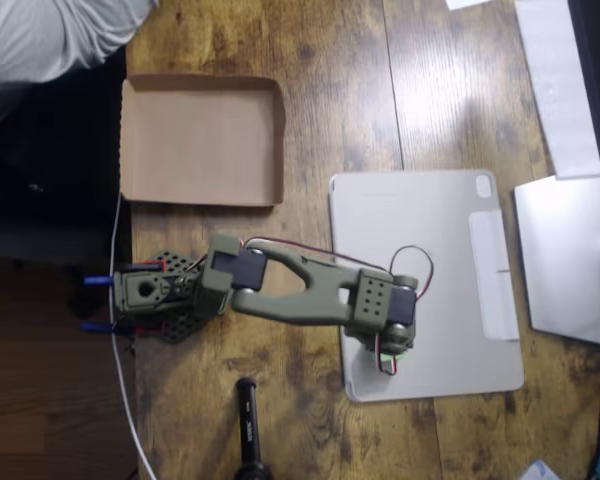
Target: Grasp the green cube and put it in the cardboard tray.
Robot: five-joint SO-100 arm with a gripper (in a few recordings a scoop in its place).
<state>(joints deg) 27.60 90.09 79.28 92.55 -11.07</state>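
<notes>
Small light-green foam cube (pixel 385 349): just a sliver seen in overhead view, under the arm's wrist, on the flat grey tablet cover (pixel 450 250) near its lower-left part. Olive-green two-finger gripper (pixel 384 352) sits right over it, pointing down; jaws hidden by wrist, but shut; can't tell if clenched on cube. Shallow brown cardboard tray (pixel 202 140) empty, well apart, upper left on wooden table (pixel 320 90).

Risk, imo: smooth cover + light foam, so an off-centre pinch could skid or squirt the cube out. Long swing to tray w/ weak grip could drop it early.
</notes>
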